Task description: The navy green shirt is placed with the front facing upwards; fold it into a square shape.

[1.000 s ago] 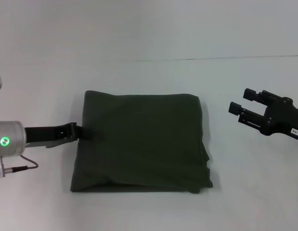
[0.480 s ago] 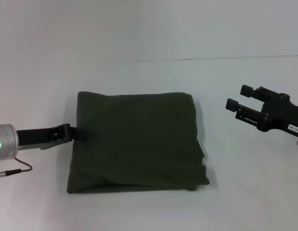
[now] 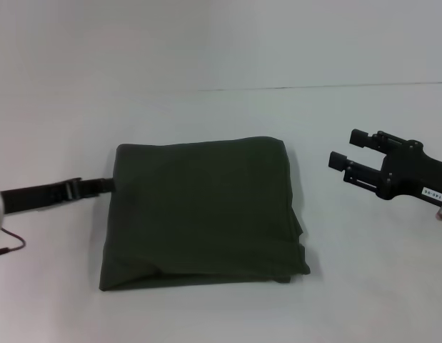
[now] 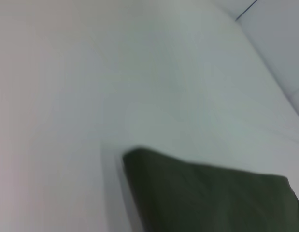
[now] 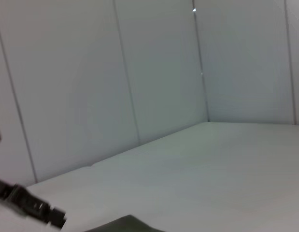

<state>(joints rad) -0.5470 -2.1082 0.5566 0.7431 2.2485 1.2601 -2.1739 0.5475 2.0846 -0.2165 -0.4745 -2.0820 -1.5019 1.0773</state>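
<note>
While the shirt [image 3: 203, 212] is lying folded near-square at desk [image 3: 221, 57] centre, the left gripper [image 3: 106, 186] is touching its nine o'clock edge, jaws state untellable; snagging risks unfolding. Right gripper [image 3: 347, 156] is hovering at three o'clock, jaws parted.

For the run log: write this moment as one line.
navy green shirt: folded square, flat on table | left gripper: at shirt's left edge | right gripper: open, off shirt's right side
</note>
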